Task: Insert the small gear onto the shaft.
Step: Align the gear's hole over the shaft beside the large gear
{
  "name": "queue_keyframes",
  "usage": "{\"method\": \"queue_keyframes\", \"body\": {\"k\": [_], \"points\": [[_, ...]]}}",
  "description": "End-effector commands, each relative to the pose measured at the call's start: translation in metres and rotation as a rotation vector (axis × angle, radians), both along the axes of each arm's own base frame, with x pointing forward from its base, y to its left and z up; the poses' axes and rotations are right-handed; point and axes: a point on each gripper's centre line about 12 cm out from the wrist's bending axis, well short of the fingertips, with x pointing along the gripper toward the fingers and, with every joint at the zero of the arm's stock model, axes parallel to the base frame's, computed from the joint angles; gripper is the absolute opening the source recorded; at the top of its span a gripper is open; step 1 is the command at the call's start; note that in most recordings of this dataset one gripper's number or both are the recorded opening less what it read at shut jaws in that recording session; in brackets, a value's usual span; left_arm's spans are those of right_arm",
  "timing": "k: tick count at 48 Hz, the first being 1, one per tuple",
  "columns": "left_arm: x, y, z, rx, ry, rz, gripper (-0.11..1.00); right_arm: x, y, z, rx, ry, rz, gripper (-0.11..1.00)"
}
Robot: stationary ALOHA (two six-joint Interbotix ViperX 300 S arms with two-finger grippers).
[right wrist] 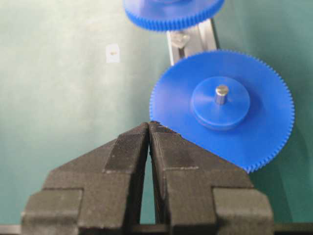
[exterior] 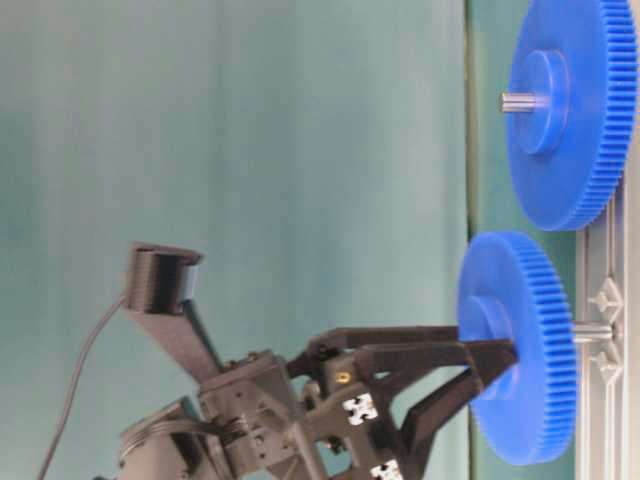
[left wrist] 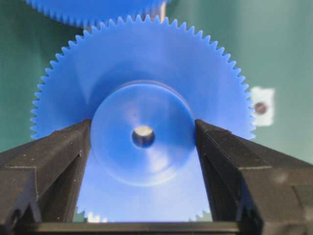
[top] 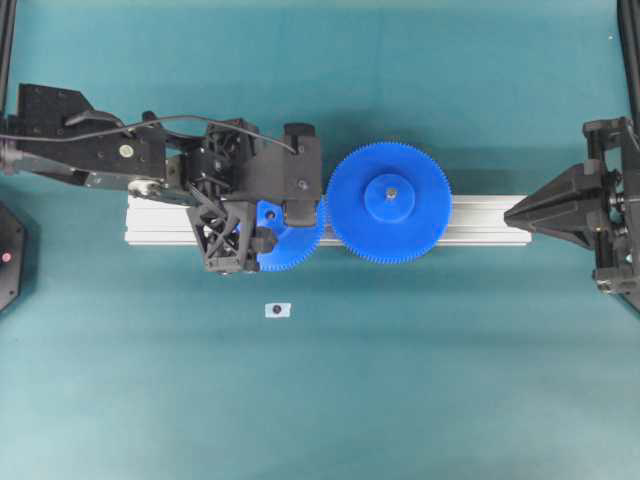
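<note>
The small gear is a blue toothed disc with a raised hub. My left gripper is shut on that hub, one finger on each side and touching it. The grey end of the shaft shows inside the gear's centre hole. From table level the small gear sits on the shaft, a short gap off the rail, with the left gripper on its hub. From overhead the gear is half hidden under the left arm. My right gripper is shut and empty, also seen overhead.
The larger blue gear sits on its own pin on the aluminium rail, its teeth next to the small gear's. It also shows in the right wrist view. A tiny white tag lies on the teal table in front of the rail.
</note>
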Motion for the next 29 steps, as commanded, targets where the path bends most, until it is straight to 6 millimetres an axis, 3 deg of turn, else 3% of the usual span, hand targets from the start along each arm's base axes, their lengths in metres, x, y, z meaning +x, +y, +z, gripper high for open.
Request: {"method": "queue_keyframes", "body": {"k": [1,15,29], "points": [[0.0025,0.0021,0.0059,0.010,-0.021,-0.006,0.71,0.0015,0.0000,0.0020,0.012,-0.006,-0.006,0.14],[0.0047,0.0053,0.0024,0.028,-0.020,-0.025,0.71,0.0013,0.0000,0.0020,0.012,-0.009,-0.006,0.14],[0.0098,0.0108,0.0110,0.032,-0.047,-0.013,0.71,0.0005,0.0000,-0.0009,0.042,-0.003,-0.022,0.14]]}}
